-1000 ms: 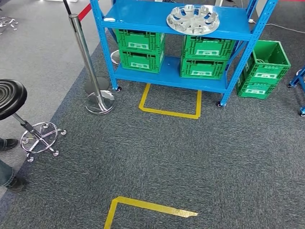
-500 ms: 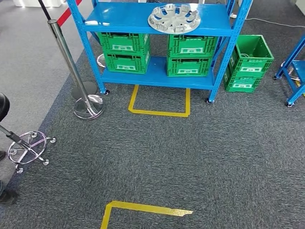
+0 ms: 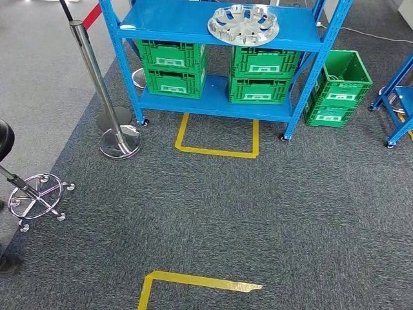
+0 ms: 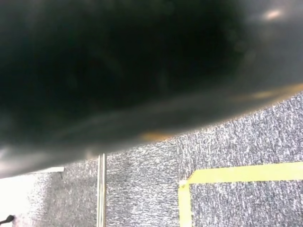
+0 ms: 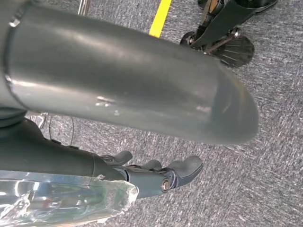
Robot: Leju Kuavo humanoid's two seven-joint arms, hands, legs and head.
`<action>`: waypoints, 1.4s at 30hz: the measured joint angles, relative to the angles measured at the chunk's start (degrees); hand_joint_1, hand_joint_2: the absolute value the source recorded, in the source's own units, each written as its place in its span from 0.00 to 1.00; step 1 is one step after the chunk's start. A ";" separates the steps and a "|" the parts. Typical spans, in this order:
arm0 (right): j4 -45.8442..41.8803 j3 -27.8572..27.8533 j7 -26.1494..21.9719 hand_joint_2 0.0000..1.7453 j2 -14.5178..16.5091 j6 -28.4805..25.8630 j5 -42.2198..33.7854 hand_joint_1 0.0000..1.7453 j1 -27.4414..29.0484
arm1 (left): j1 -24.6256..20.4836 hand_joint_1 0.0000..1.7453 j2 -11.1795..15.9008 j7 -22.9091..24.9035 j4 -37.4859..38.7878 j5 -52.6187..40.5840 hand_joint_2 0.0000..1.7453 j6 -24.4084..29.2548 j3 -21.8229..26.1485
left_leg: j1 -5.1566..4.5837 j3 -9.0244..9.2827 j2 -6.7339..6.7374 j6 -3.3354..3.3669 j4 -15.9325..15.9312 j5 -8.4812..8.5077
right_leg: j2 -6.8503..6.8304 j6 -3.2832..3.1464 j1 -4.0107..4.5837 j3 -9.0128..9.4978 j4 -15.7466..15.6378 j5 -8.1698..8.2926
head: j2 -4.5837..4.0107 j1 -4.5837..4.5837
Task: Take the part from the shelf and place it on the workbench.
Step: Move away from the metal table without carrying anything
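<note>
No readable text from here; white labels on the green crates [image 3: 171, 63] are too small. Part [image 3: 242, 24], a silver wheel cover, lies flat on the blue shelf [image 3: 165, 18] top deck, right of centre, well apart from my hands. Right hand [image 5: 157, 175] hangs over carpet, fingers loosely extended, empty. Left hand: can't tell.
</note>
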 joint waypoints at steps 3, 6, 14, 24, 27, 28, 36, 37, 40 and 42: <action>0.09 0.16 0.14 0.00 0.00 -0.32 0.01 0.00 0.03 | 0.00 0.00 0.04 0.03 0.00 0.12 0.00 0.03 -0.33 | -0.06 -0.03 0.00 0.06 0.03 0.03 | 0.00 0.52 -0.10 0.21 -0.03 0.01 | 0.00 -0.01; 0.15 0.19 0.17 0.00 0.00 -0.39 0.02 0.00 0.03 | -0.01 0.00 0.06 0.04 0.00 0.14 0.00 0.03 -0.51 | -0.06 -0.02 0.00 0.09 0.03 0.05 | 0.00 0.56 -0.10 0.25 -0.02 0.00 | 0.00 -0.02; 0.27 0.39 0.27 0.00 -0.02 -0.65 0.03 0.00 0.05 | -0.02 0.00 0.06 0.69 0.00 0.15 0.00 0.33 -0.71 | 0.17 0.01 0.00 0.06 0.02 0.08 | -0.01 0.57 0.13 0.12 0.01 -0.01 | 0.00 -0.02; 0.49 1.52 0.81 0.00 -0.19 -1.04 0.03 0.00 0.08 | 0.02 0.00 0.09 3.30 0.00 1.67 0.00 1.38 -1.83 | 0.23 -0.01 0.00 0.05 0.02 0.09 | -0.02 0.56 0.20 0.15 0.03 -0.01 | 0.00 -0.02; 0.85 1.87 0.90 0.00 -0.49 -1.45 0.03 0.00 0.07 | 0.05 0.00 0.14 3.68 0.00 2.12 0.00 1.43 -2.47 | 0.22 -0.01 0.00 0.05 0.02 0.09 | -0.02 0.56 0.19 0.19 0.03 -0.01 | 0.00 -0.02; 1.01 2.00 0.93 0.00 -0.60 -1.62 0.03 0.00 0.07 | 0.07 0.00 0.15 3.79 0.00 2.20 0.00 1.46 -2.66 | 0.22 -0.01 0.00 0.05 0.02 0.09 | -0.02 0.56 0.19 0.20 0.03 -0.01 | 0.00 -0.01; 2.31 2.87 1.25 0.00 -1.36 -2.31 0.03 0.00 0.06 | 0.53 0.00 0.23 4.32 -0.01 2.82 0.00 1.98 -4.18 | 0.22 -0.01 0.00 0.05 0.02 0.09 | -0.02 0.56 0.19 0.22 0.03 -0.01 | 0.00 -0.02; 2.42 2.95 1.26 0.00 -1.40 -2.39 0.03 0.00 0.06 | 0.60 0.00 0.23 4.35 -0.01 2.90 0.00 2.08 -4.35 | 0.22 -0.01 0.00 0.05 0.02 0.09 | -0.02 0.56 0.19 0.22 0.03 -0.01 | 0.00 -0.02; 2.66 3.02 1.28 0.00 -1.49 -2.60 0.03 0.00 0.05 | 0.71 0.00 0.25 4.51 -0.02 3.11 0.00 2.25 -4.80 | 0.23 -0.01 0.00 0.05 0.02 0.09 | -0.02 0.56 0.20 0.23 0.03 -0.01 | 0.00 -0.02; 2.80 3.03 1.32 0.00 -1.55 -2.66 0.03 0.00 0.05 | 0.75 0.00 0.26 4.60 -0.02 3.15 0.00 2.26 -4.98 | 0.23 -0.01 0.00 0.05 0.02 0.09 | -0.02 0.56 0.20 0.23 0.03 -0.01 | 0.00 -0.02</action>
